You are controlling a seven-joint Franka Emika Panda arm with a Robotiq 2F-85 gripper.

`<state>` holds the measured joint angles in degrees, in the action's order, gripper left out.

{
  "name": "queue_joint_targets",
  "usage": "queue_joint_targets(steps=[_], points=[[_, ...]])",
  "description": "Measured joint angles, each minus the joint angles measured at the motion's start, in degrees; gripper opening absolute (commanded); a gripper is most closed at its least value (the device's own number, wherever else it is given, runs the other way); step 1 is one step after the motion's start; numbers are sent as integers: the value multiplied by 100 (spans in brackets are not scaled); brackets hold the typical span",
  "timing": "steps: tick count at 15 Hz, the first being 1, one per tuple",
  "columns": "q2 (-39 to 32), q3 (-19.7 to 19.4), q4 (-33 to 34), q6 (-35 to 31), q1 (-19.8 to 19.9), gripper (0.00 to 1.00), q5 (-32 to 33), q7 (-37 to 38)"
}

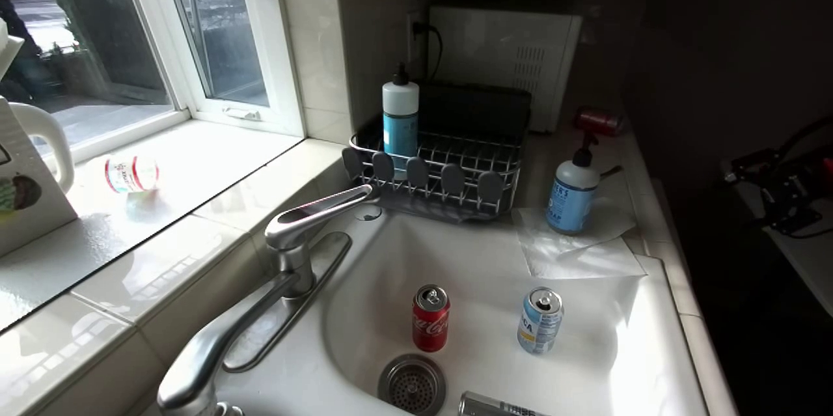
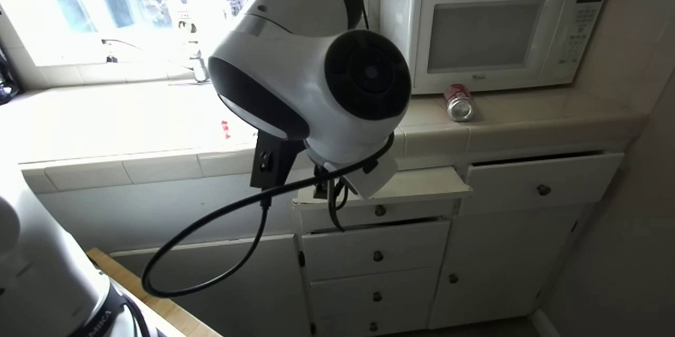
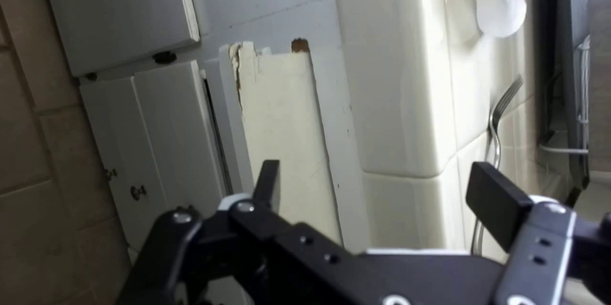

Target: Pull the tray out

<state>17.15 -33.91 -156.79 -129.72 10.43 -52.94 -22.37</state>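
Partly Out, a Pale Tray [image 2: 419,183] Juts From the Cabinets Under a Kitchen Counter [image 2: 527,107]

The flat slab sticks out above a knobbed drawer [image 2: 411,210], just below the tiled edge, in an exterior view where a white-and-black robot arm [image 2: 311,78] hangs in front of part of it. In the wrist view, the jaws of the gripper [image 3: 376,173] stand spread wide, tray and white tile showing between them. One finger [image 3: 267,184] crosses in front of the tray, which is splintered at one corner; whether they touch cannot be told. A fork [image 3: 498,109] lies on the tile, and a red can [image 2: 459,102] rests on its side before a white microwave [image 2: 490,36]. In an exterior view, a Coca-Cola can [image 1: 431,321] and a pale blue can [image 1: 540,323] stand upright in the sink [image 1: 579,377], near a dish rack [image 1: 429,203] bearing a bottle [image 1: 400,123].
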Motion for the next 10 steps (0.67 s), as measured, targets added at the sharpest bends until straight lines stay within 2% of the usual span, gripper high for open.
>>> queue_joint_targets(steps=[2, 5, 6, 10], points=[[-437, -77, 189, 695, 87, 100, -80, -288], [-1344, -461, 645, 1559, 54, 100, -344, -1043], [-1655, -474, 809, 1816, 133, 100, -481, -1331], [-2904, -11, 1450, 2507, 699, 100, -1180, -2536]])
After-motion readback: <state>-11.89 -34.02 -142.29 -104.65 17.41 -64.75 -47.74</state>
